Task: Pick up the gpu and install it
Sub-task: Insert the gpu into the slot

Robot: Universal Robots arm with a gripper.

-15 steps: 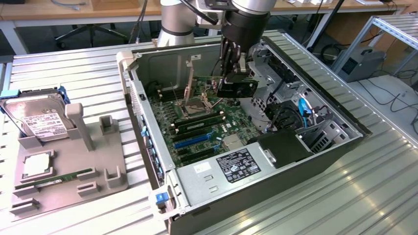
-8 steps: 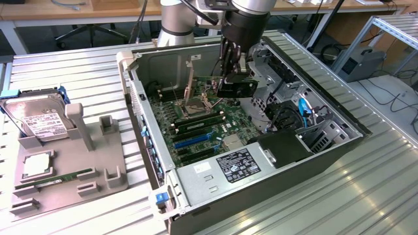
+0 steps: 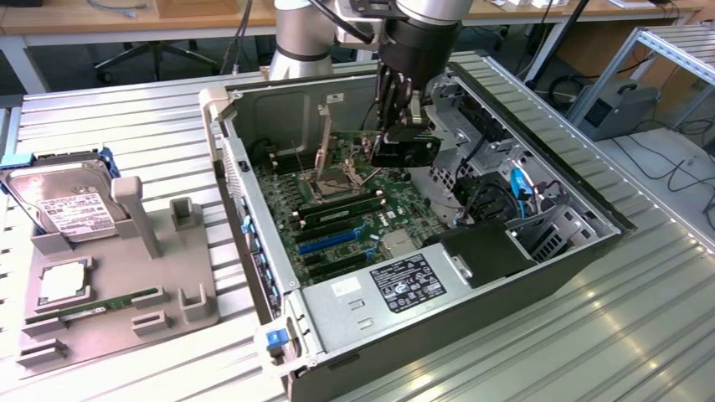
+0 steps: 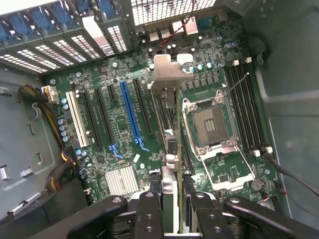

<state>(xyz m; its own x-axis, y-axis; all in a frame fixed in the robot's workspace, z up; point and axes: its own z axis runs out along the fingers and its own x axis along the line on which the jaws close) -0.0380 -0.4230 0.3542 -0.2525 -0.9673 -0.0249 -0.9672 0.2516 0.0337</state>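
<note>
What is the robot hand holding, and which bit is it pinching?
The gripper holds the gpu, pinching its two flat sides, away from the silver bracket at its far end.

A table of ribbed silver metal slats (image 3: 100, 126) carries everything. Directly on it, in the middle and toward the exterior view's right, an open computer case (image 3: 335, 322) lies on its side with the open face up, set at an angle to the slats. On the exterior view's left, just beside the case, sits a grey moulded holder (image 3: 184, 219), toward the near side.
</note>
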